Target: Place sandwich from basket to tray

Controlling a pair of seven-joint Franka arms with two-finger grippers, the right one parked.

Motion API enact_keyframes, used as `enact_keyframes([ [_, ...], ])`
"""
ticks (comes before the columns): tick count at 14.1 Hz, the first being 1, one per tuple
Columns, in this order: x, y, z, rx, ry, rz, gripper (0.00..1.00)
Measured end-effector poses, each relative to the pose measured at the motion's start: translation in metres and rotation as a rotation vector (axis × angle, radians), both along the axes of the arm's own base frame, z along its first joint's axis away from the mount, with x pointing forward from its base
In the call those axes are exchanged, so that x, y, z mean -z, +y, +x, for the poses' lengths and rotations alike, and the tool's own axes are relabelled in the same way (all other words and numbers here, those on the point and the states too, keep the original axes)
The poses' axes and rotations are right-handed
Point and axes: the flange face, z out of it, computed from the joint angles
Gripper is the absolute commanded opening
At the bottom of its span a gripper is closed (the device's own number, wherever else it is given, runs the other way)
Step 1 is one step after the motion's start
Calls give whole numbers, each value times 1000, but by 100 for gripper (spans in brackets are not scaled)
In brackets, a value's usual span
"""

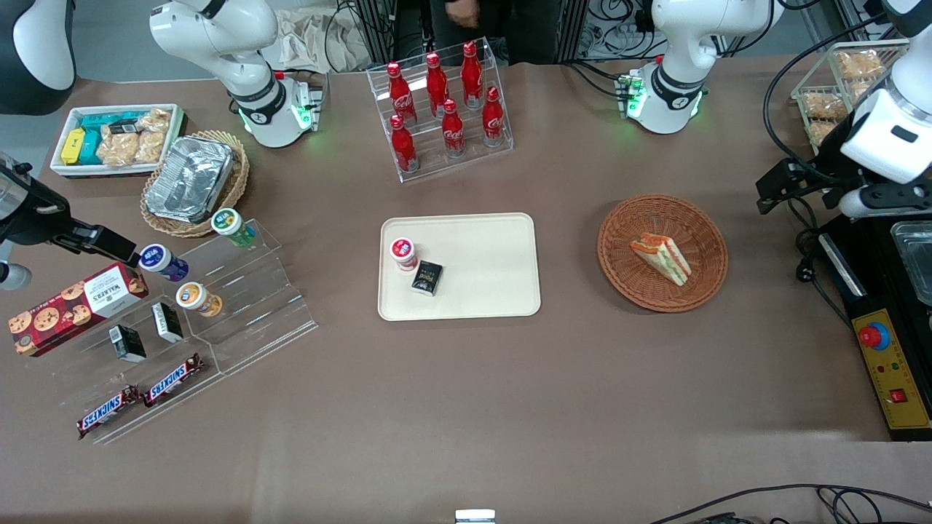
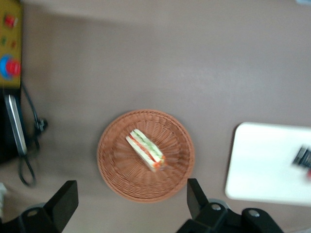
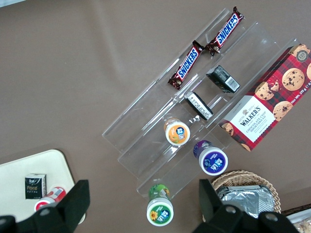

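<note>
The sandwich (image 1: 661, 258) is a triangular wedge of white bread with orange and green filling, lying on its side in the round reddish-brown wicker basket (image 1: 619, 247). The cream tray (image 1: 480, 291) lies flat beside the basket, toward the parked arm's end. My gripper (image 1: 773, 191) hangs above the table, off the basket's rim toward the working arm's end. It is open and holds nothing. In the left wrist view, the gripper (image 2: 130, 189) spreads its fingers (image 2: 65, 196) wide, high above the basket (image 2: 116, 165), the sandwich (image 2: 146, 149) and the tray (image 2: 262, 165).
A red-lidded cup (image 1: 403, 253) and a small black box (image 1: 427, 278) sit on the tray. A rack of red cola bottles (image 1: 444, 109) stands farther from the camera. A yellow control box (image 1: 885, 364) and cables lie at the working arm's end.
</note>
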Motion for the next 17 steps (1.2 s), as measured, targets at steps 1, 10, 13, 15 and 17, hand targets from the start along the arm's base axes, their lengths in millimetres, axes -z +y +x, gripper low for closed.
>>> enact_keyframes([
  [1, 2, -7, -1, -89, 10, -2, 99],
  [10, 128, -42, -23, -484, 191, 63, 99],
  [13, 182, -41, -28, -578, 183, 64, 99],
  [15, 218, -41, -31, -621, 165, 57, 99],
  [17, 255, -41, -34, -659, 153, 51, 99],
])
